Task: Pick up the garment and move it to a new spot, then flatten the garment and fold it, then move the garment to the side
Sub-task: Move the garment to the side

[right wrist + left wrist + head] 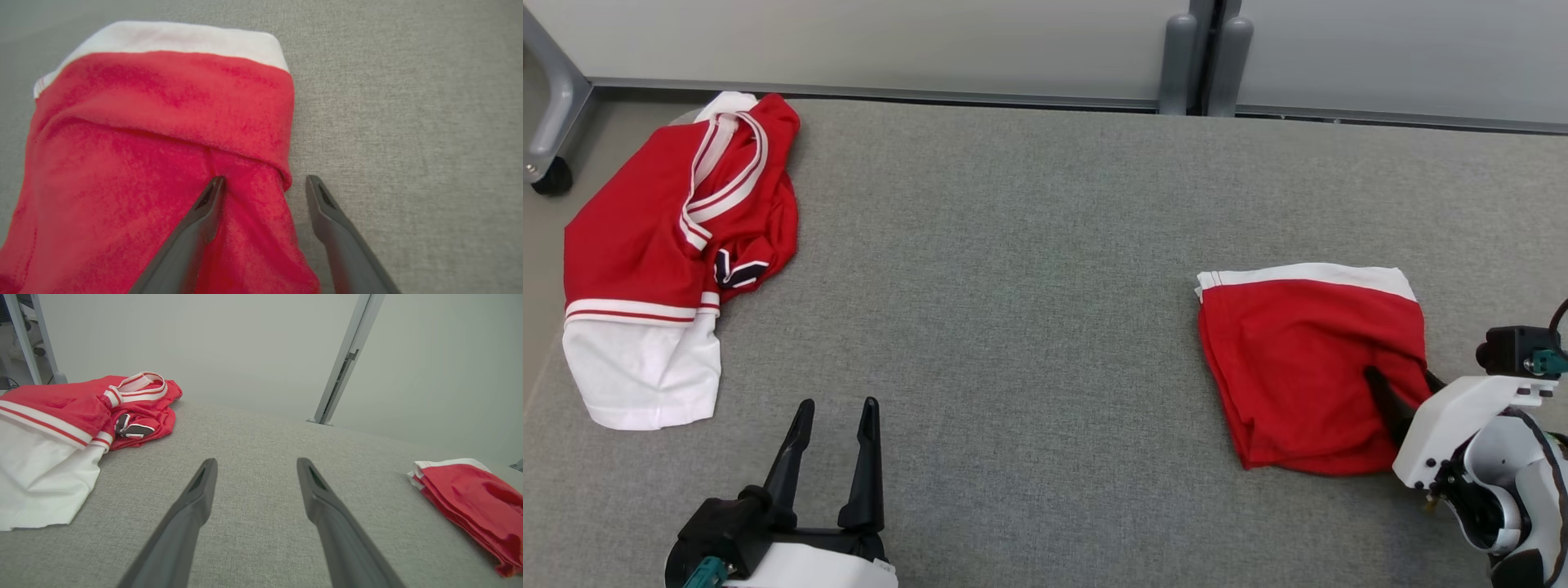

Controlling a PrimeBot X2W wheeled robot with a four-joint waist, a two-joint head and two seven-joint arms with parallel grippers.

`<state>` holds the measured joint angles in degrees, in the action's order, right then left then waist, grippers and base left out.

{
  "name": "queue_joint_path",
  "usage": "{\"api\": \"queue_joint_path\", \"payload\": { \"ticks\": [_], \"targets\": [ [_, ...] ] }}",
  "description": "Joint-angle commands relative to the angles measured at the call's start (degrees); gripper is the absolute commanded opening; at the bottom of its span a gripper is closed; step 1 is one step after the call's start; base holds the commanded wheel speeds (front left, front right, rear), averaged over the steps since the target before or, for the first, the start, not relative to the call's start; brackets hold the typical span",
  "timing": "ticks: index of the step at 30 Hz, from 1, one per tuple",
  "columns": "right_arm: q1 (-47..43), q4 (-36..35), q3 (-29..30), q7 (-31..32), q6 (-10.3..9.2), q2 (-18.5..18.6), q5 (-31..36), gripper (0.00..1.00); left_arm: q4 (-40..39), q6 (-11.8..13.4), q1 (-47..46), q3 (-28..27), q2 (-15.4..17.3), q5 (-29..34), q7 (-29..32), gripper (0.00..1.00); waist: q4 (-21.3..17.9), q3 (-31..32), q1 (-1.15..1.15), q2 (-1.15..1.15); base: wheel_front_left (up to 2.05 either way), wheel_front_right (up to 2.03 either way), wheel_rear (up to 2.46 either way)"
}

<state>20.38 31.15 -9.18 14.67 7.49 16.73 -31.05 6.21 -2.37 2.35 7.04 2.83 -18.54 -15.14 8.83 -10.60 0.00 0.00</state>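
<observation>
Grey woven cloth covers the wide table (1029,286) before you. At its far left corner sprawls a crumpled red-and-white jersey (645,245). Your folded red garment with a white band (1298,359) lies at the right, beneath the right gripper (265,181), whose jaws stand apart astride its edge: one finger on cloth, one over bare table. Your left gripper (837,406) hovers spread wide, well apart, holding nothing.

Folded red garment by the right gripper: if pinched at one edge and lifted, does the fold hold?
Probably not: the folded red garment is soft, thin cloth in loose stacked layers, so it would likely droop and unfold. Pushed, it would probably bunch on the textured grey table cover rather than slide.
</observation>
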Motion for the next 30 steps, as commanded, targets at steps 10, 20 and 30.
{"api": "queue_joint_path", "payload": {
  "ticks": [10, 20, 30],
  "targets": [
    [5.6, 1.3, -4.1, -0.3, -0.02, 4.6, -8.1, 0.0, -1.9, 0.6, -1.9, -0.7, 0.1, 0.6, 0.0, 1.0, -5.4, -4.3, 0.0, 0.0, 0.0, 0.0, 0.0],
    [10.5, 3.3, -0.5, -1.7, 0.0, 18.7, -3.9, 0.0, -1.6, -2.1, -8.0, 1.2, 0.2, 4.6, 0.0, 1.0, -11.4, -12.7, 0.0, 0.0, 0.0, 0.0, 0.0],
    [21.1, 12.8, 2.9, -0.4, 0.0, 28.0, 8.3, 0.0, -0.9, -2.7, -10.6, 3.0, 0.2, 6.6, 0.0, 1.0, -10.2, -16.9, 0.0, 0.0, 0.0, 0.0, 0.0]
  ]
}}
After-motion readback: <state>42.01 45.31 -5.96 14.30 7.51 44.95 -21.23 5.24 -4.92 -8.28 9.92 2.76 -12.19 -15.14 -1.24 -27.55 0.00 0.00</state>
